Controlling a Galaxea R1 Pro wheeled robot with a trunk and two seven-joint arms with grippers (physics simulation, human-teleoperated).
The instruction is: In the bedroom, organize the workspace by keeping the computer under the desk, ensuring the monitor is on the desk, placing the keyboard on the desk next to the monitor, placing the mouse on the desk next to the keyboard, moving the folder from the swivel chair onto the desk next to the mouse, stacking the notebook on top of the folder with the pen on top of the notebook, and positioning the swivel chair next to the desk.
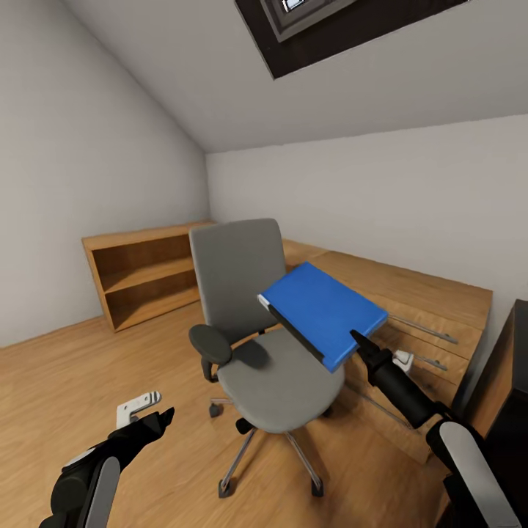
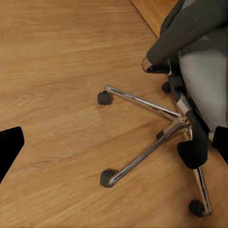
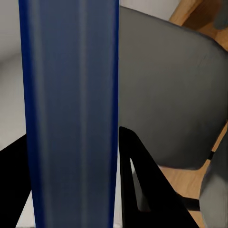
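Folder [image 1: 323, 312] was pinched at its near edge by right hand [image 1: 357, 339], raised above swivel chair [image 1: 275, 374] seat; left hand [image 1: 150, 422] hung spread.

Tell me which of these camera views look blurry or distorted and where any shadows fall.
Head view: wide-angle, walls and ceiling lines splay outward; a soft shadow lies on the swivel chair seat beneath the folder. Right wrist view: the folder's edge is very close and smeared. Left wrist view: fairly sharp, faint shadows under the chrome legs on the wood floor.
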